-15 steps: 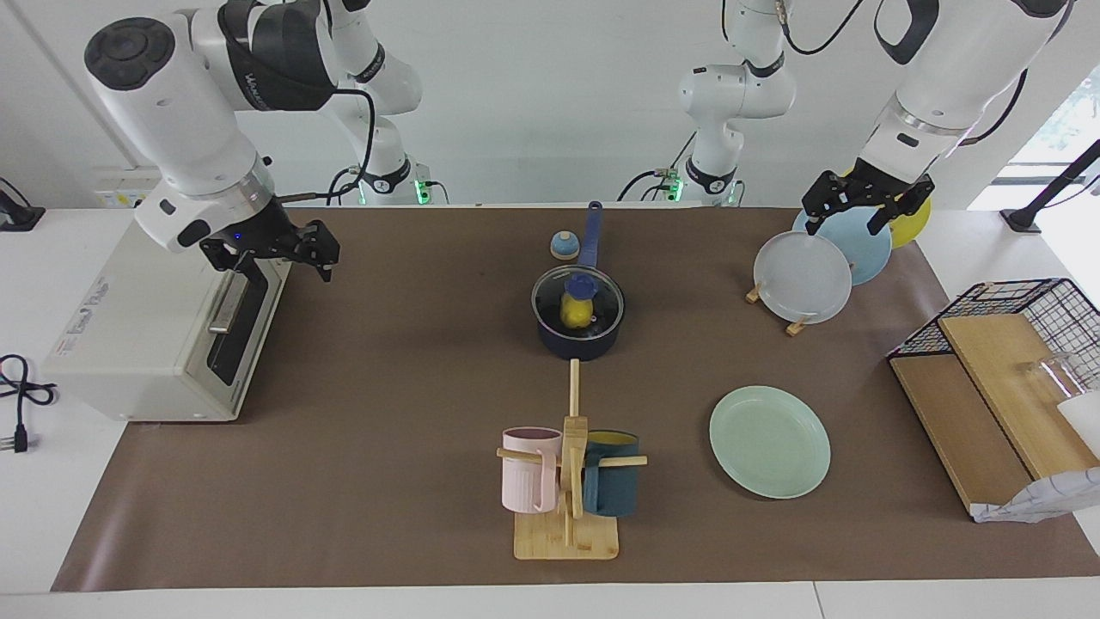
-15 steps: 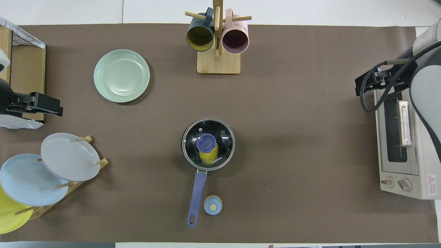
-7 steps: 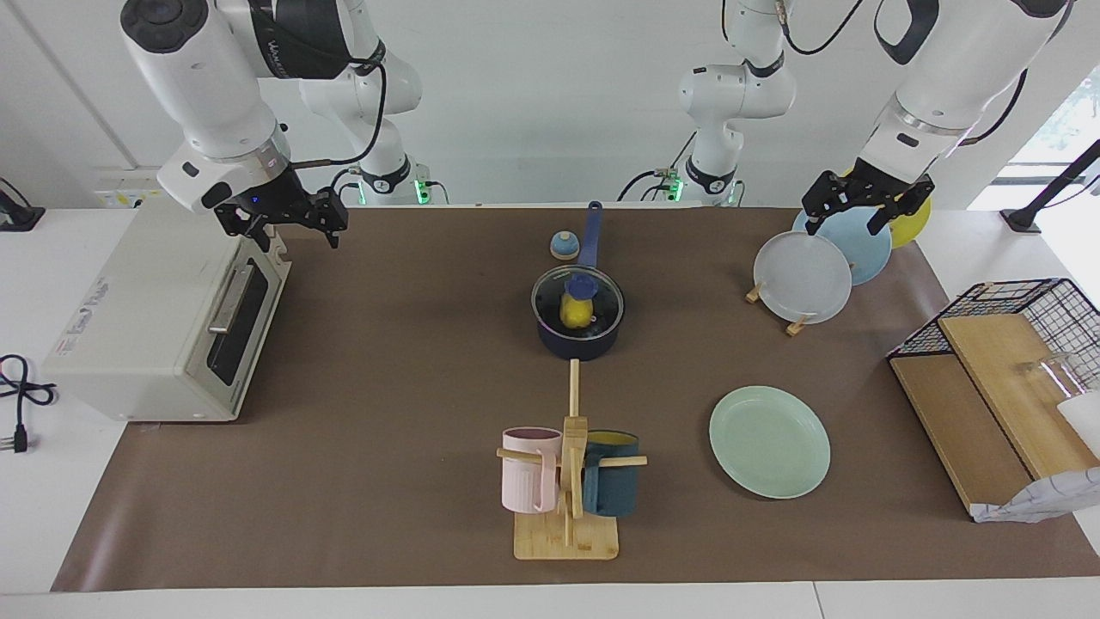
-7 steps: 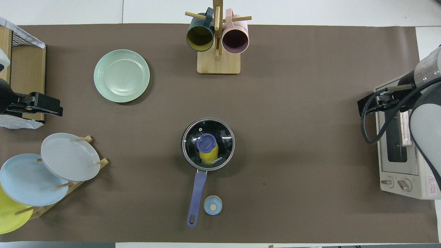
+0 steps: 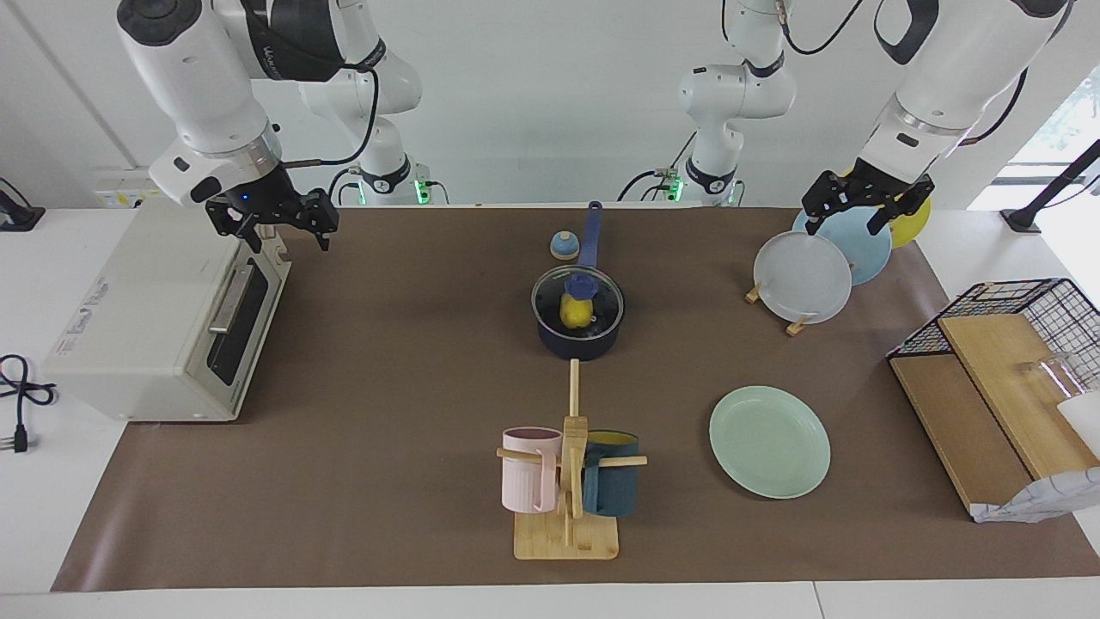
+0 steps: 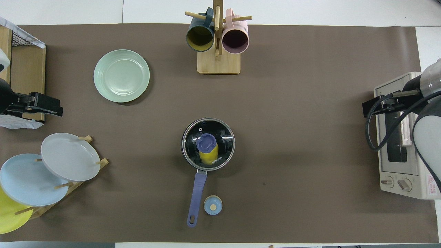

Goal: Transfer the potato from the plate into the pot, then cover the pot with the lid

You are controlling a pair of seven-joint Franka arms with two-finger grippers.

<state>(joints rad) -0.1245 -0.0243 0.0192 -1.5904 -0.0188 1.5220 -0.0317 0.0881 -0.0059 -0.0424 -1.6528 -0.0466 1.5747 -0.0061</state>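
Note:
The yellow potato (image 5: 574, 311) lies inside the dark navy pot (image 5: 577, 346) at the middle of the table. The clear glass lid (image 5: 603, 303) with its blue knob sits on the pot, and the potato shows through it in the overhead view (image 6: 208, 157) too. The pot's blue handle (image 6: 196, 197) points toward the robots. The mint-green plate (image 5: 769, 441) is bare, farther from the robots, toward the left arm's end. My left gripper (image 5: 846, 221) is open and empty over the plate rack. My right gripper (image 5: 279, 234) is open and empty over the toaster oven's edge.
A white toaster oven (image 5: 155, 318) stands at the right arm's end. A rack of upright plates (image 5: 803, 277) stands at the left arm's end. A wooden mug tree (image 5: 567, 481) holds two mugs. A small blue-and-tan bell (image 5: 564, 246) sits beside the pot handle. A wire basket (image 5: 1014, 318) holds wooden boards.
My right gripper has moved away from the oven door, back toward the robots. The left arm, pot, lid and potato have not moved.

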